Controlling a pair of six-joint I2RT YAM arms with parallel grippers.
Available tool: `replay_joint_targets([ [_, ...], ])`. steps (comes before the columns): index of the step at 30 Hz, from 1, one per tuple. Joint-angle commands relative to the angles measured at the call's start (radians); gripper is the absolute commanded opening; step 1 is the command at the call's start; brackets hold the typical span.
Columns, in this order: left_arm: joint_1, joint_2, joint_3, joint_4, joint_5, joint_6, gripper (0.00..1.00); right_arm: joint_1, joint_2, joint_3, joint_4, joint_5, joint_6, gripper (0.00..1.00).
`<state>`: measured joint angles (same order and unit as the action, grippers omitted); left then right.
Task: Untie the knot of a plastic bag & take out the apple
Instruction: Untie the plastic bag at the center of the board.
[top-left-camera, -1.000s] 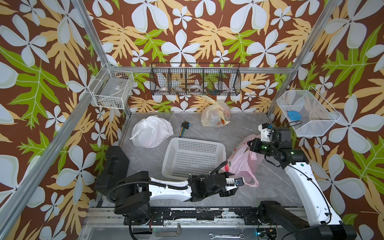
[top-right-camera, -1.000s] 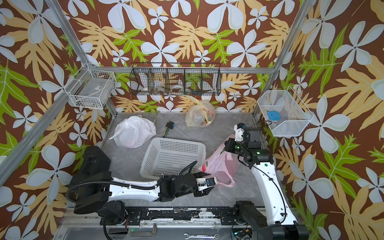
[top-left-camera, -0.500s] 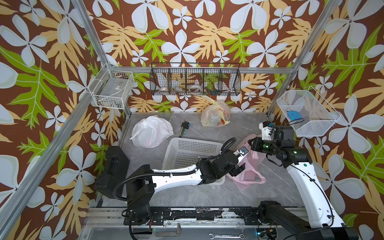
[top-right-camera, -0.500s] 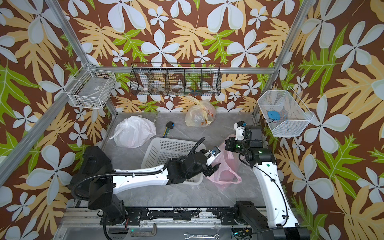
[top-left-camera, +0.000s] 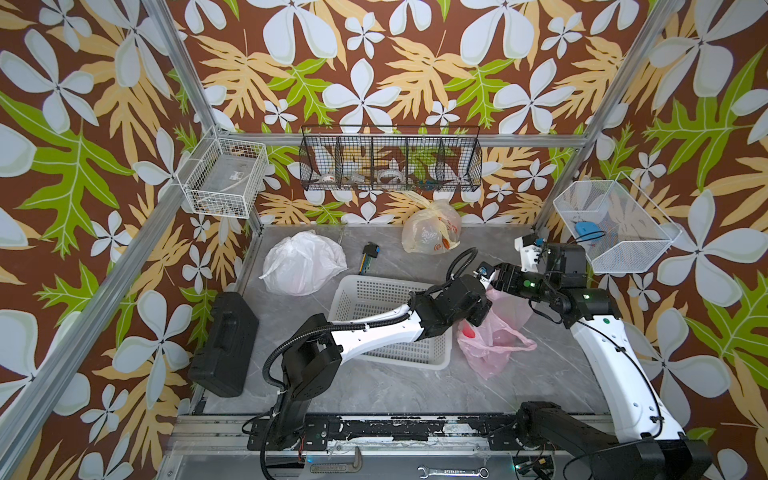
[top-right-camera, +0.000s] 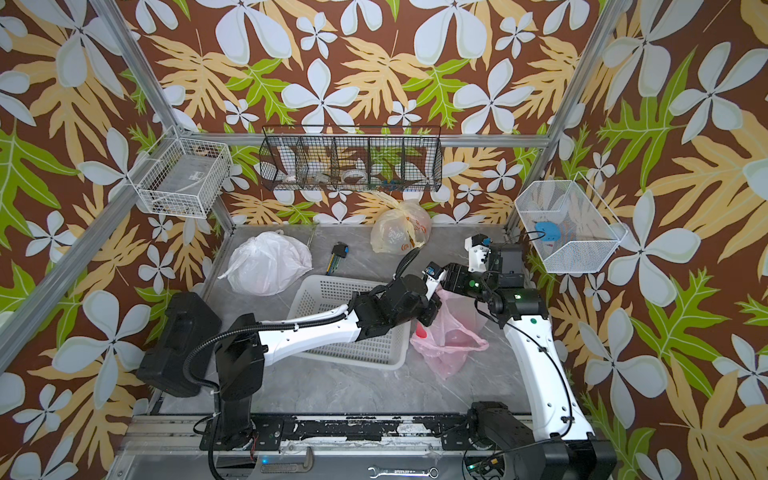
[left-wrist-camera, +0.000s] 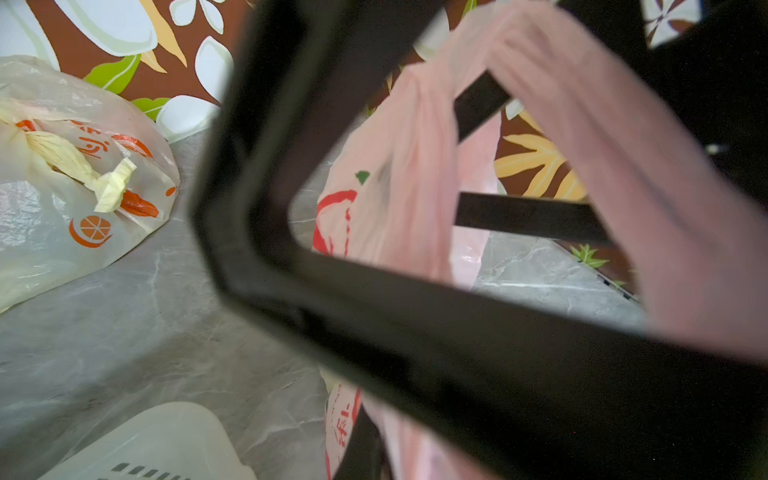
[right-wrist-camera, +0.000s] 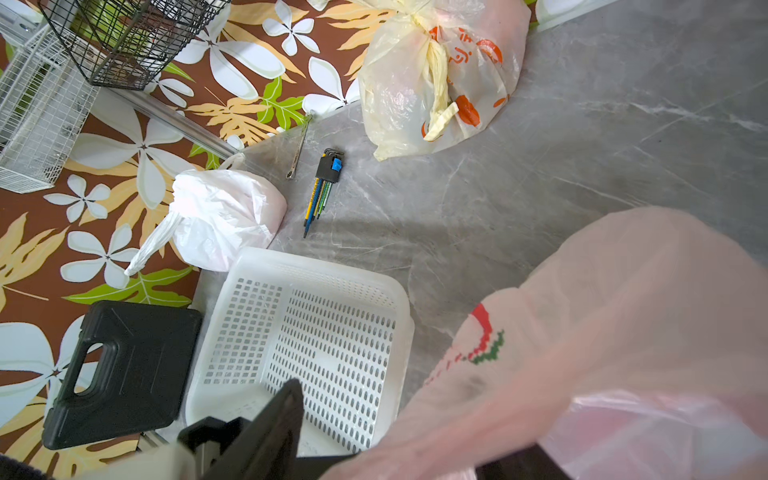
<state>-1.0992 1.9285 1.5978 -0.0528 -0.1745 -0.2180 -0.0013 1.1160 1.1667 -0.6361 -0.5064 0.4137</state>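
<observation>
A: In both top views, where does the pink bag (top-left-camera: 498, 338) lie from the left claw (top-left-camera: 484, 276)?

B: Directly beneath it, a little toward the robot's base. The left claw reaches over the white basket (top-left-camera: 374, 279) and is clenched at the bag's top. The film rises to it, so it appears to pinch the bag's neck. The right claw (top-left-camera: 497, 280) points in from the opposite side, its tip almost touching the left claw.

A: And the bag's long axis?

B: It runs from the pinched top down to the table (top-left-camera: 374, 386), where the bottom rests. In a top view the bag (top-right-camera: 440, 357) hangs under both tips. A rounded reddish shape low inside may be the apple (top-right-camera: 455, 332), but the film blurs it.

A: The left wrist view?

B: Bag film (left-wrist-camera: 399, 187) sits right in front of the claw, with a band of it stretched past dark bars. No knot can be made out.

A: The right wrist view?

B: Film (right-wrist-camera: 623, 311) fills the space just ahead of the right claw. One dark finger (right-wrist-camera: 266, 432) stands well apart from the dark edge beyond the film, so the jaws look released.

A: Which arm is nearer?

B: Both are at the top, but only the left grips. By his reckoning, the next pull goes away from the bag's body along that axis.
</observation>
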Motion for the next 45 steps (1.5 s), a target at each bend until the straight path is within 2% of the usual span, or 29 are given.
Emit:
replay_joint_targets([
  [1,0.028,-0.021,-0.020,-0.006,0.050,-0.071,0.00,-0.022,-0.011,0.035,0.001,0.078,-0.003,0.68],
  [6,0.072,-0.042,-0.072,0.029,0.111,-0.138,0.00,-0.036,-0.169,-0.079,0.091,0.058,0.085,0.74],
  [12,0.076,-0.035,-0.065,0.026,0.127,-0.138,0.00,-0.036,-0.307,-0.209,-0.035,0.115,0.075,0.74],
  [17,0.078,-0.032,-0.061,0.035,0.137,-0.147,0.00,-0.024,-0.401,-0.354,0.008,0.073,0.148,0.69],
  [19,0.078,-0.032,-0.059,0.036,0.142,-0.150,0.00,0.021,-0.392,-0.389,0.035,0.077,0.174,0.69],
  [25,0.080,-0.038,-0.058,0.039,0.143,-0.155,0.00,0.236,-0.276,-0.432,0.114,0.248,0.217,0.72],
  [26,0.082,-0.039,-0.058,0.039,0.143,-0.157,0.00,0.246,-0.252,-0.438,0.123,0.260,0.218,0.69],
  [27,0.085,-0.041,-0.059,0.041,0.145,-0.160,0.00,0.247,-0.227,-0.441,0.129,0.260,0.212,0.58],
  [30,0.100,-0.050,-0.070,0.049,0.158,-0.176,0.00,0.247,-0.191,-0.410,0.102,0.316,0.165,0.13],
  [31,0.108,-0.056,-0.078,0.054,0.165,-0.183,0.00,0.247,-0.189,-0.383,0.080,0.354,0.144,0.05],
  [32,0.120,-0.065,-0.089,0.065,0.175,-0.196,0.00,0.245,-0.188,-0.339,0.053,0.405,0.113,0.00],
  [36,0.145,-0.097,-0.112,0.104,0.166,-0.212,0.00,0.243,-0.159,-0.130,-0.043,0.558,0.012,0.00],
  [40,0.149,-0.079,-0.087,0.131,0.151,-0.205,0.00,0.244,-0.118,0.012,-0.136,0.633,-0.036,0.00],
  [42,0.149,-0.055,-0.072,0.138,0.151,-0.207,0.00,0.243,-0.130,-0.004,-0.170,0.658,-0.032,0.00],
  [45,0.149,-0.018,-0.071,0.153,0.133,-0.207,0.00,0.244,-0.189,-0.130,-0.195,0.670,0.016,0.00],
])
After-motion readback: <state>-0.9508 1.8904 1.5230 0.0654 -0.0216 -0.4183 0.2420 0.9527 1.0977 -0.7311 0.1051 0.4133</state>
